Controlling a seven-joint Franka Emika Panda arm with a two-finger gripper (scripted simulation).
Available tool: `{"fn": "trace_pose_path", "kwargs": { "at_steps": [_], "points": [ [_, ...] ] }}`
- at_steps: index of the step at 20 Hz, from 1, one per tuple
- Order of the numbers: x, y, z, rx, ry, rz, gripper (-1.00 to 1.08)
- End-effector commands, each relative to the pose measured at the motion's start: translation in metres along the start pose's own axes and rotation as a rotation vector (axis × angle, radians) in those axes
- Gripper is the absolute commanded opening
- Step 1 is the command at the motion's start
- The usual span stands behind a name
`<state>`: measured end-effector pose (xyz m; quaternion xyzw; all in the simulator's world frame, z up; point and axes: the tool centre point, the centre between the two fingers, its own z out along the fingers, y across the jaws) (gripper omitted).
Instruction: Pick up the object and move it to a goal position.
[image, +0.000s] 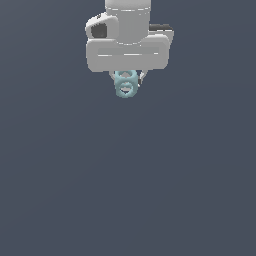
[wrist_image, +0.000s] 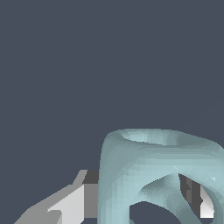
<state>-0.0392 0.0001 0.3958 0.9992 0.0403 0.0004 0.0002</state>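
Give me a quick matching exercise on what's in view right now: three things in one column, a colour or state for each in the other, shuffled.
Column 1:
1. gripper
2. object
3. background surface

Column 2:
A. pale teal-blue, two joined rings with holes
B. plain dark grey-blue
C. white, fingers closed on either side of the piece

Pairs: 1-C, 2-A, 3-B

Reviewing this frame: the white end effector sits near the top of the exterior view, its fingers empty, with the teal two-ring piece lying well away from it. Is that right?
Not quite. The end effector is near the top of the exterior view, but its fingers are not empty: the teal two-ring piece sits between them, directly beneath the white body. The wrist view confirms it, with the piece filling the space between the fingers.
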Motion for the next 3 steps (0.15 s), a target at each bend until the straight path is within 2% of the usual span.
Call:
{"fn": "trace_pose_path", "kwargs": {
  "at_steps": [1,3],
  "points": [
    [0.0010,-0.0003,-0.0040,0.000,-0.001,0.000,-1.00],
    [0.0013,-0.0002,-0.0047,0.001,-0.001,0.000,-1.00]
  ]
}}
